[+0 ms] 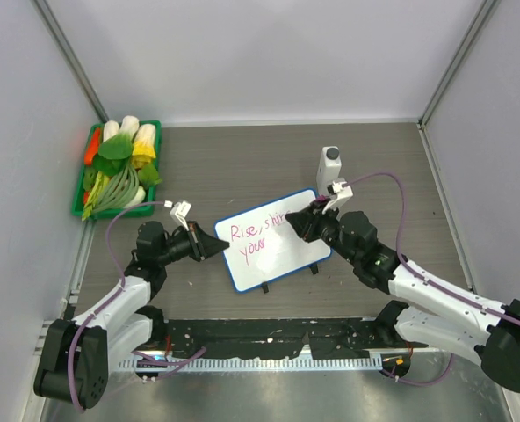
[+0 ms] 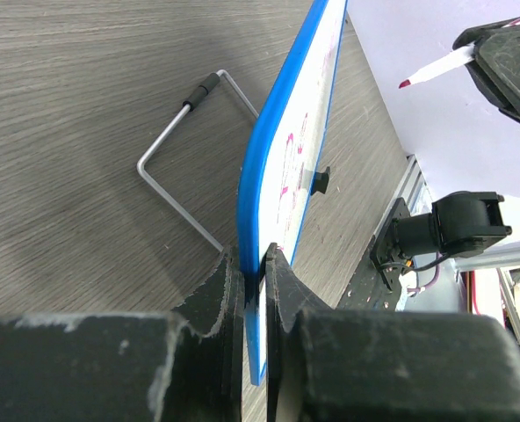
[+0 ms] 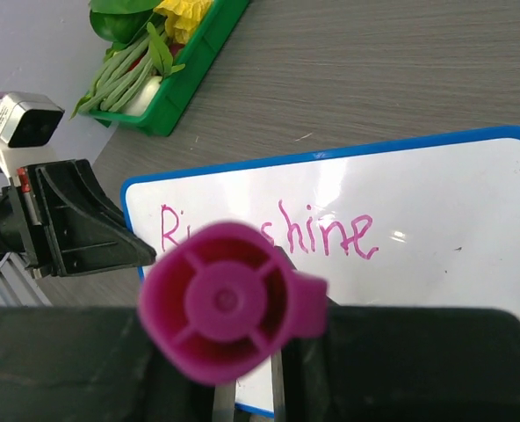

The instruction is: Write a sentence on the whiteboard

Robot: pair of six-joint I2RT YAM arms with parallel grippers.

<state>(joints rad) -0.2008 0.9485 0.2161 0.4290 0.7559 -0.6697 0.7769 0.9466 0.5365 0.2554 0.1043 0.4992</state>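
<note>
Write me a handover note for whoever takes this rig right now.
Left claw: shut on the whiteboard, gripping its left edge.
Right claw: shut on the pink marker, tip apparently off the board, near its top right.
Done: the sentence reads "Rise, shine" on the top line, "your" below.
Left: the second line looks unfinished; likely more words to write after "your".

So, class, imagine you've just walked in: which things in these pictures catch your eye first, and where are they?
The whiteboard in the middle of the table stands out first, with pink handwriting across it in two lines and its left edge pinched by the left gripper. The right gripper holds a magenta marker over the board's upper right corner. At the table's far left sits a green tray of bright vegetables.
</note>
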